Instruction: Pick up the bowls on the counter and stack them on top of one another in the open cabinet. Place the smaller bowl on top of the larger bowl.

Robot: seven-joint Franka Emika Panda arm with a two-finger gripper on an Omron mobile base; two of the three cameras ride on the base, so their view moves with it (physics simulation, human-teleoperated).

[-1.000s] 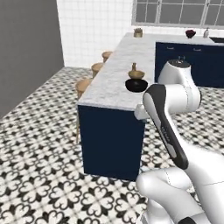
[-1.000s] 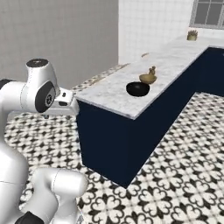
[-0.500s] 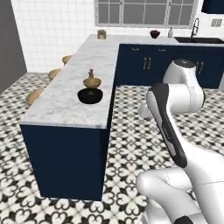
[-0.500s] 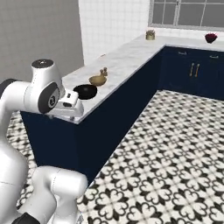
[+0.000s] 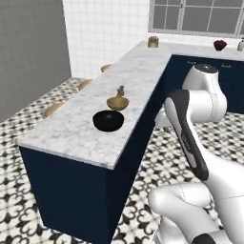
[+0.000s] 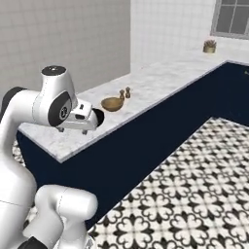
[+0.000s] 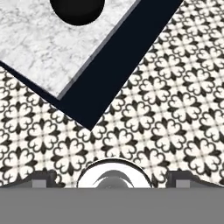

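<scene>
Nothing is stacked yet: the larger bowl (image 5: 108, 120) and, at its 1 o'clock, the smaller bowl (image 5: 117, 102) are left on the counter (image 5: 76, 136), and the gripper is open.

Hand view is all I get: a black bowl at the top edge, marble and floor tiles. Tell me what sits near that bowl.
Observer: A smaller tan bowl sits just past the black bowl, farther along the counter.
Operator: Say whether they touch.
Observer: From the left base view they look very close, but I cannot tell if the rims meet.
Operator: Report anything else there.
Observer: Two small brown knobbed shakers stand beyond the tan bowl.
Operator: Give me the hand's state.
Observer: Its tips stand wide apart, holding nothing.
</scene>
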